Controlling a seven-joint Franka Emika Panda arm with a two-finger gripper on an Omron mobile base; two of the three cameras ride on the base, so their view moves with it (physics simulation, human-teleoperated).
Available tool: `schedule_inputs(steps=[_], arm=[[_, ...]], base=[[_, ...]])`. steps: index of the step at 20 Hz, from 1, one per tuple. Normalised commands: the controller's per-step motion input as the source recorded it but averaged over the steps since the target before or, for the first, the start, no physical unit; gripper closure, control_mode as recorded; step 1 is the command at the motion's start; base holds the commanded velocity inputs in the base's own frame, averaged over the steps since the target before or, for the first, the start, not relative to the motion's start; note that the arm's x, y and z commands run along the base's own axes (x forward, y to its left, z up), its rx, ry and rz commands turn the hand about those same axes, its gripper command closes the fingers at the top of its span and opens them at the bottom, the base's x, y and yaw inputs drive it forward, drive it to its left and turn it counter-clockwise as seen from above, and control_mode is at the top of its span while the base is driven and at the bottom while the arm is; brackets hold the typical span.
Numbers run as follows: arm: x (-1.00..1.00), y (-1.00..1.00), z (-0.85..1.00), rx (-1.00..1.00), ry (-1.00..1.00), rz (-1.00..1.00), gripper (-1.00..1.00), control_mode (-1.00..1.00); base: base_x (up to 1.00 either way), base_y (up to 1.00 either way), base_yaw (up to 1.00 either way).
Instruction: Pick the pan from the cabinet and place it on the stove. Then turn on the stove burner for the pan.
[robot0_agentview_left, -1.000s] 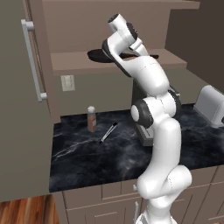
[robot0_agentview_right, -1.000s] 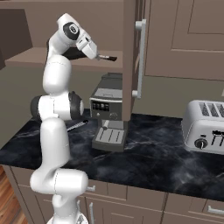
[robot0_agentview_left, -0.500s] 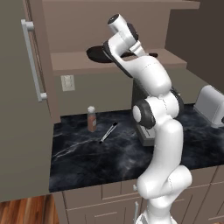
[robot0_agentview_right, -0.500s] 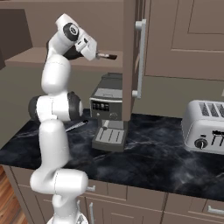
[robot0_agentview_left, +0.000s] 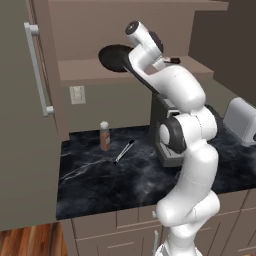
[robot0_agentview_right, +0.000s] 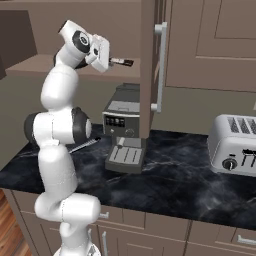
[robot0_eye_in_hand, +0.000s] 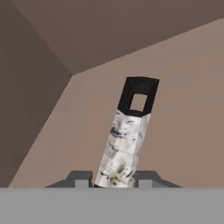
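Note:
The black pan (robot0_agentview_left: 114, 56) sits at the shelf of the open taupe cabinet (robot0_agentview_left: 82, 68), its round body left of my hand. Its long handle (robot0_eye_in_hand: 127, 140) runs silver to a black tip with a hole and passes between my fingertips. My gripper (robot0_eye_in_hand: 114, 177) is shut on that handle, also seen from the sides (robot0_agentview_left: 161, 58) (robot0_agentview_right: 111, 61). The handle tip (robot0_agentview_right: 125, 62) pokes out past the hand toward the open cabinet door (robot0_agentview_right: 148, 65). The stove is out of view.
Below the shelf, on the black marble counter (robot0_agentview_left: 105, 180), stand a coffee machine (robot0_agentview_right: 124, 131), a small bottle (robot0_agentview_left: 104, 136), a thin utensil (robot0_agentview_left: 123, 151) and a toaster (robot0_agentview_right: 235, 145). The left cabinet door (robot0_agentview_left: 27, 115) stands open with its bar handle (robot0_agentview_left: 39, 70).
My hand has risen slightly, holding the pan handle, and the pan has lifted a little with it. Everything on the counter is unmoved.

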Motion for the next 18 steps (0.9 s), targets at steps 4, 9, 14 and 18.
schedule_inputs(steps=[4, 9, 14, 18], arm=[[-0.23, 0.00, -0.10, 0.00, -0.25, 0.00, 1.00, -1.00], [-0.47, 0.00, -0.02, 0.00, -0.14, 0.00, 1.00, -1.00], [-0.55, 0.00, 0.00, 0.03, -0.14, -0.02, 1.00, -1.00], [-0.69, -0.03, 0.00, 0.07, -0.10, 0.00, 1.00, -1.00]], base=[[0.00, 0.00, 0.00], [0.00, 0.00, 0.00], [0.00, 0.00, 0.00], [0.00, 0.00, 0.00]])
